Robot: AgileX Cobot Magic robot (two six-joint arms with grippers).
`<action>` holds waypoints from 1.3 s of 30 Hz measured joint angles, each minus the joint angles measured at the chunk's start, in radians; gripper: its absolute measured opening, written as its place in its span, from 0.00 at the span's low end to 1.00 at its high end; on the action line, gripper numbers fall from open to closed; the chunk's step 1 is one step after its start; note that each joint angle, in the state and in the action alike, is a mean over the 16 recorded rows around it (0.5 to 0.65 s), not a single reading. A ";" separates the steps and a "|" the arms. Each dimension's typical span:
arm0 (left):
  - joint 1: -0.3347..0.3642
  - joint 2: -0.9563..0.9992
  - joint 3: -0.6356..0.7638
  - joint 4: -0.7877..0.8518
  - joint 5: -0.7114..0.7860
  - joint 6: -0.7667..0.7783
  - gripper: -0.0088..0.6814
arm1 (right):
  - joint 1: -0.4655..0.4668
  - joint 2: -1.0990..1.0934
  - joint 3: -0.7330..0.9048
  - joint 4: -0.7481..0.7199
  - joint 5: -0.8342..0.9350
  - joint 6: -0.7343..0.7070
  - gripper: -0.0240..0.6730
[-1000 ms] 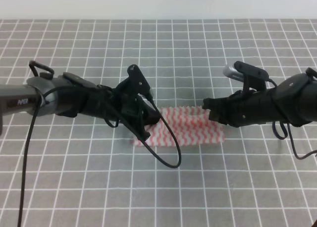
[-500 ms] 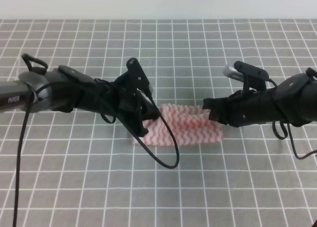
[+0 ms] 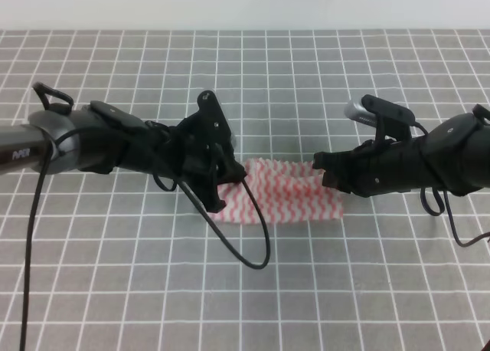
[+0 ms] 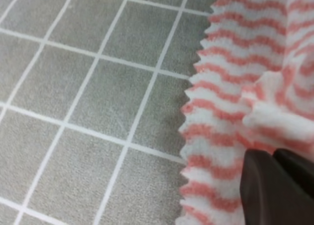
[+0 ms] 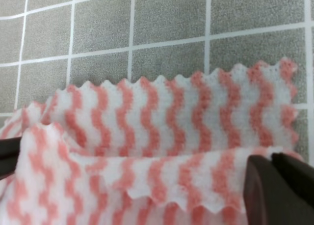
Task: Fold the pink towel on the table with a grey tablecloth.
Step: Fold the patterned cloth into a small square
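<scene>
Clenched on 2 ends of the pink towel (image 3: 279,198), left gripper (image 3: 227,184) and right gripper (image 3: 325,172), lifting an edge off the grey tablecloth (image 3: 306,83) to fold it over.

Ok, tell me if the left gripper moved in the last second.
Yes. The left gripper shifted slightly up-view across the grid lines of the grey tablecloth.

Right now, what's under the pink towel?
Under the pink towel lies the grey tablecloth, its white grid running up to the towel's edge. What the cloth hides cannot be seen. Each pincer, left and right, pinches an end.
</scene>
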 joint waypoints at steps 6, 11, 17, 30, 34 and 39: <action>0.000 0.000 0.000 -0.001 0.001 0.059 0.01 | 0.000 0.000 0.000 0.000 0.000 0.000 0.01; 0.000 0.002 -0.001 -0.004 0.005 0.091 0.02 | 0.000 -0.001 0.000 0.000 0.000 0.000 0.01; 0.000 0.001 0.000 -0.016 0.010 0.099 0.07 | 0.000 0.000 -0.001 0.001 0.000 0.001 0.02; 0.000 0.001 0.000 -0.038 0.010 0.098 0.19 | 0.000 0.000 0.000 0.000 0.000 0.000 0.02; 0.000 0.002 -0.001 -0.033 0.014 0.097 0.14 | 0.000 0.000 0.000 0.000 0.001 0.000 0.01; 0.000 0.002 -0.001 -0.008 0.027 0.075 0.06 | 0.000 -0.001 0.000 0.000 0.001 0.000 0.02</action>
